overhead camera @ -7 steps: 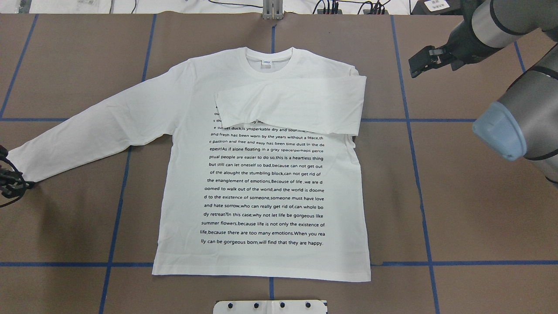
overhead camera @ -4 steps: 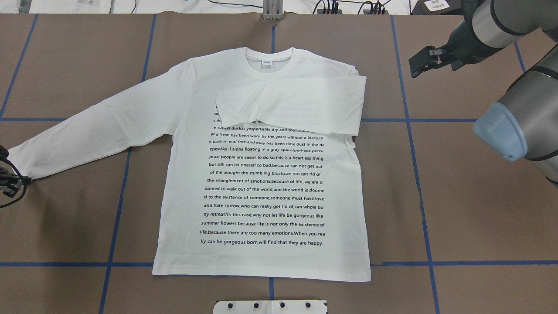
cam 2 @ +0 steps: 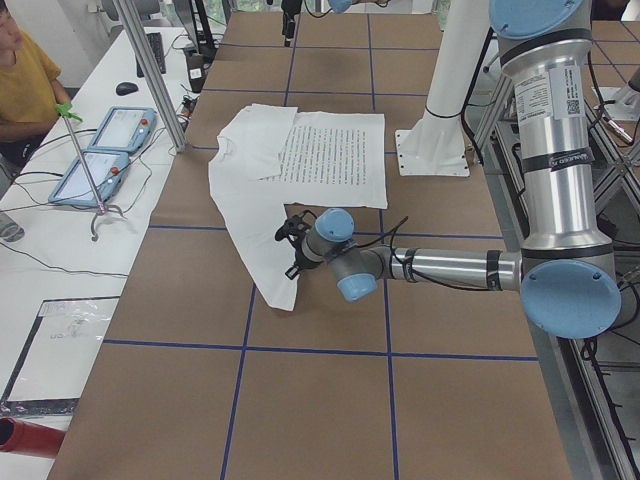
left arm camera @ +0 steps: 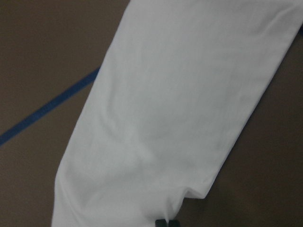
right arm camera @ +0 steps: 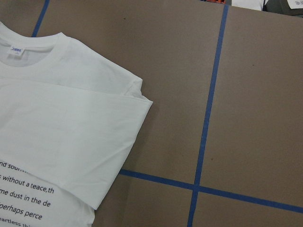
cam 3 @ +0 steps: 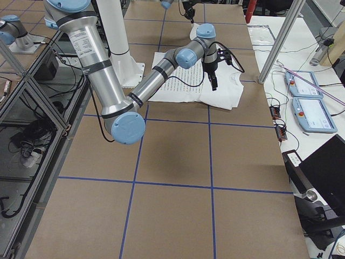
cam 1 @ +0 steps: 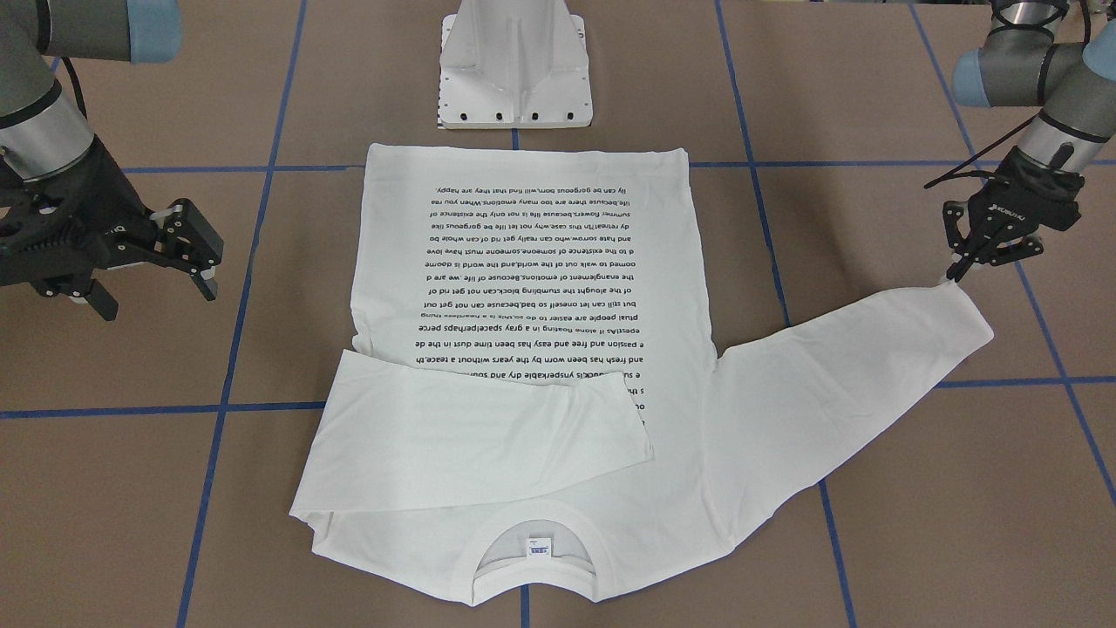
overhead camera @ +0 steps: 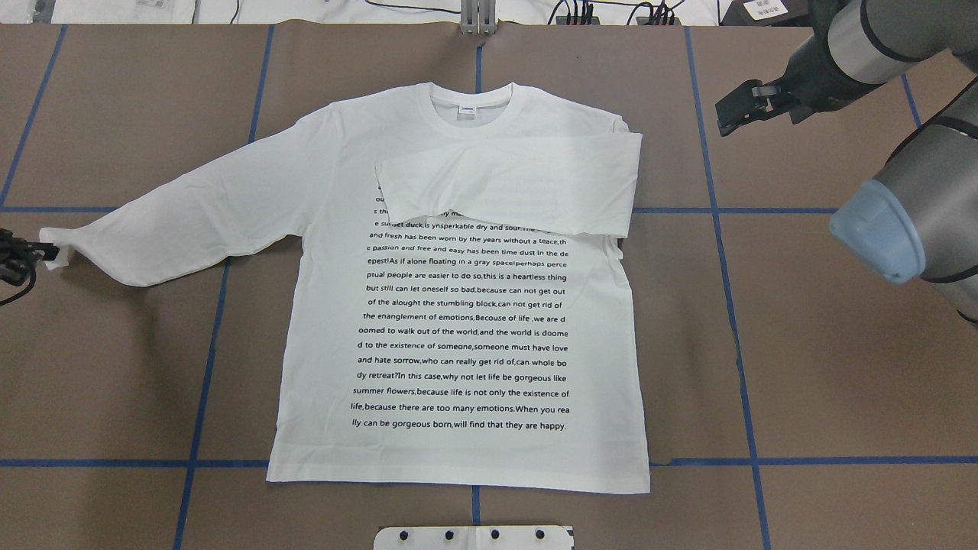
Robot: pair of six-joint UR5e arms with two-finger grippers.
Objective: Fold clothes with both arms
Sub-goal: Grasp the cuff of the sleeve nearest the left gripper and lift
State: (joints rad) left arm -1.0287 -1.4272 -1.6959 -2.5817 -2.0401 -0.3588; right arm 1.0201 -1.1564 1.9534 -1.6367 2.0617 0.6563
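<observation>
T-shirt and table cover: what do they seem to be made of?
T-shirt: soft matte white fabric, probably cotton jersey; it lies limp and wrinkles at the sleeves. Table cover: matte brown sheet, likely kraft paper or card; flat, with faint sheet seams.

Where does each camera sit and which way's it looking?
Front: across the table, facing the robot; left gripper, right gripper.
Overhead: behind the robot, down on the T-shirt; right arm.
Exterior left: table's left end; left arm near.
Exterior right: opposite end; right arm near.
Left wrist: above outstretched sleeve; fingers barely show.
Right wrist: above folded sleeve; no robot parts.
Front and overhead share the left gripper pinching the cuff.
</observation>
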